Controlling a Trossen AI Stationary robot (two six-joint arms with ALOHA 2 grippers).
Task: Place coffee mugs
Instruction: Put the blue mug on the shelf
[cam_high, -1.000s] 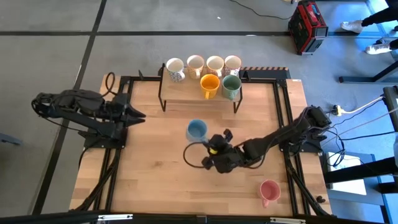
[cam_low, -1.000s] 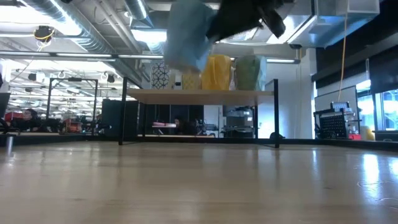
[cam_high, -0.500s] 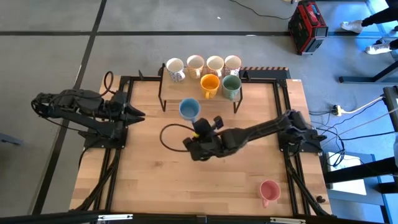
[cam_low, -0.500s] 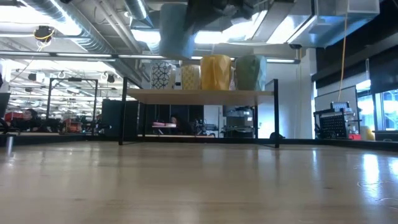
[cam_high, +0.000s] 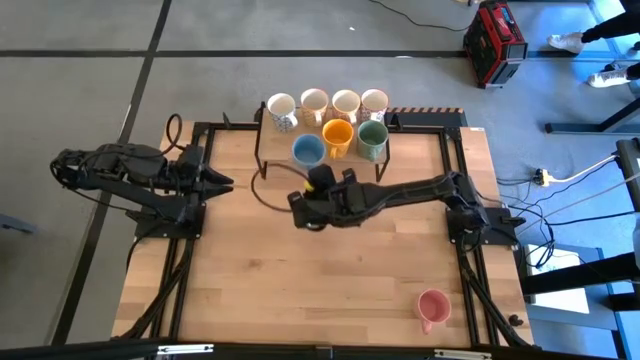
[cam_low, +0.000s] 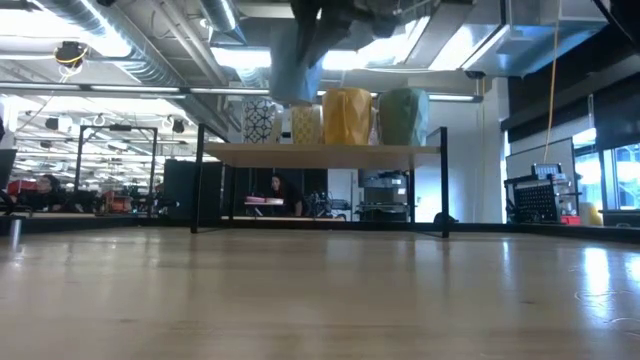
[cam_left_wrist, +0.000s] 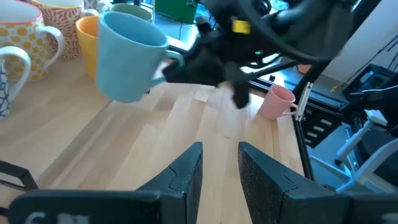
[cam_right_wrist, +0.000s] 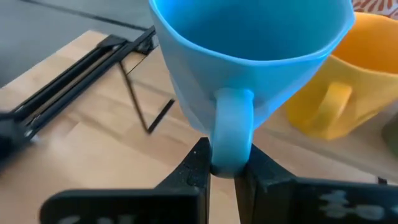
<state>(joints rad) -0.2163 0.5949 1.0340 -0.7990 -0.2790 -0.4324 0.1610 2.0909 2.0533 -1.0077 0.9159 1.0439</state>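
A light blue mug (cam_high: 307, 151) is held by my right gripper (cam_high: 317, 176), shut on its handle, above the front row of a raised wooden shelf (cam_high: 300, 166), just left of the orange mug (cam_high: 337, 137). The green mug (cam_high: 372, 139) stands beside the orange one. Several white and patterned mugs (cam_high: 314, 102) stand in the back row. A pink mug (cam_high: 432, 308) stands on the table near its near right corner. In the low view the blue mug (cam_low: 295, 62) hangs clear above the shelf top (cam_low: 320, 150). My left gripper (cam_left_wrist: 221, 171) waits open at the table's left edge. My right gripper pinches the blue mug's handle (cam_right_wrist: 231, 134) between its two fingers (cam_right_wrist: 194, 167), coming at a downward slant from the table's near side. The mug is upright with its mouth up and lifted clear above the shelf.
The shelf stands on black legs (cam_high: 261, 150) at the table's far edge. A black cable loop (cam_high: 262, 190) hangs by my right arm. A red case (cam_high: 494, 40) and a person's feet (cam_high: 565, 42) are on the floor beyond the table.
My right gripper has carried the blue mug from over the table's middle toward the far edge and a little left, up to the shelf's front row beside the orange mug. It stayed shut on the handle and the mug stayed upright.
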